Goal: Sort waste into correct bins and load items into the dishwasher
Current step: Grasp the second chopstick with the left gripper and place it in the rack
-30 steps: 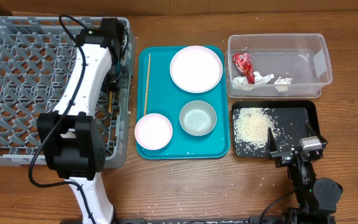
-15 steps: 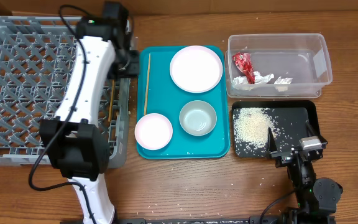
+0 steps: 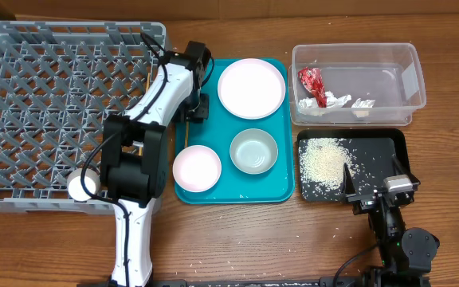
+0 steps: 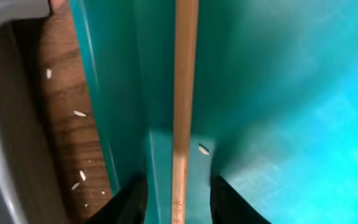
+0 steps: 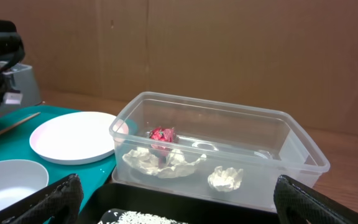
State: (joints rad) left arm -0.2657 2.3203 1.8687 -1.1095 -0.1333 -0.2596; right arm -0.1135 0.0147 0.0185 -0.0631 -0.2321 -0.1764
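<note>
My left gripper is open and low over the left edge of the teal tray. In the left wrist view its dark fingertips straddle a wooden chopstick lying on the tray. The other chopstick lies in the grey dish rack, which also holds a white cup. On the tray are the pink plate, pink bowl and grey-green bowl. The clear tub holds the red wrapper and white scraps. Rice lies in the black tray. My right gripper is open and empty at that tray's near edge.
Loose rice grains lie on the wooden table between the rack and the teal tray. No grains are scattered on the table in front of the trays. The rack's right wall stands close to the left gripper.
My left arm has swung right from the rack's right side to the teal tray's left edge, leaving a chopstick in the rack. The white cup now shows. The right arm has not moved.
</note>
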